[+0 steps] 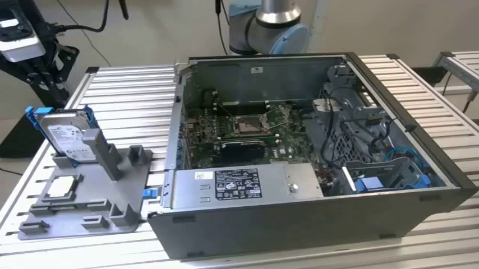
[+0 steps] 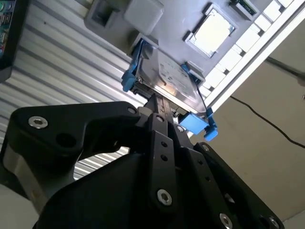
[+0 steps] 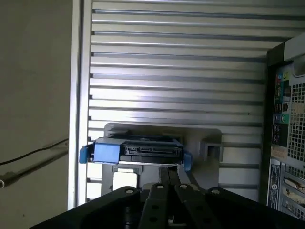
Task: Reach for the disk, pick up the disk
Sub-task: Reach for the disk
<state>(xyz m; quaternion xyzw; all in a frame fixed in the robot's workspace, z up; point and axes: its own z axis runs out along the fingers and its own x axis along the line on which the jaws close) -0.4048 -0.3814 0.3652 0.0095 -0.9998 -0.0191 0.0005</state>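
The disk [image 1: 66, 136] stands on edge in a slot at the back of a grey fixture [image 1: 90, 216], at the exterior view's left. It is silver-grey with a white label and a bright blue bracket around it. In both wrist views the disk [image 2: 167, 76] [image 3: 138, 150] lies just beyond my black gripper [image 2: 157, 102] [image 3: 172, 171], apart from it. The fingers [image 2: 162, 138] lie close together with nothing between them. The arm's wrist end [image 1: 26, 45] hangs above the fixture.
An open computer case [image 1: 314, 230] fills the middle of the slatted metal table [image 1: 127, 95], right of the fixture, with a blue bay [image 1: 374, 182] inside. A small silver square chip [image 1: 64, 188] [image 2: 209, 31] lies flat on the fixture. The table edge [image 3: 78, 119] runs close by the disk.
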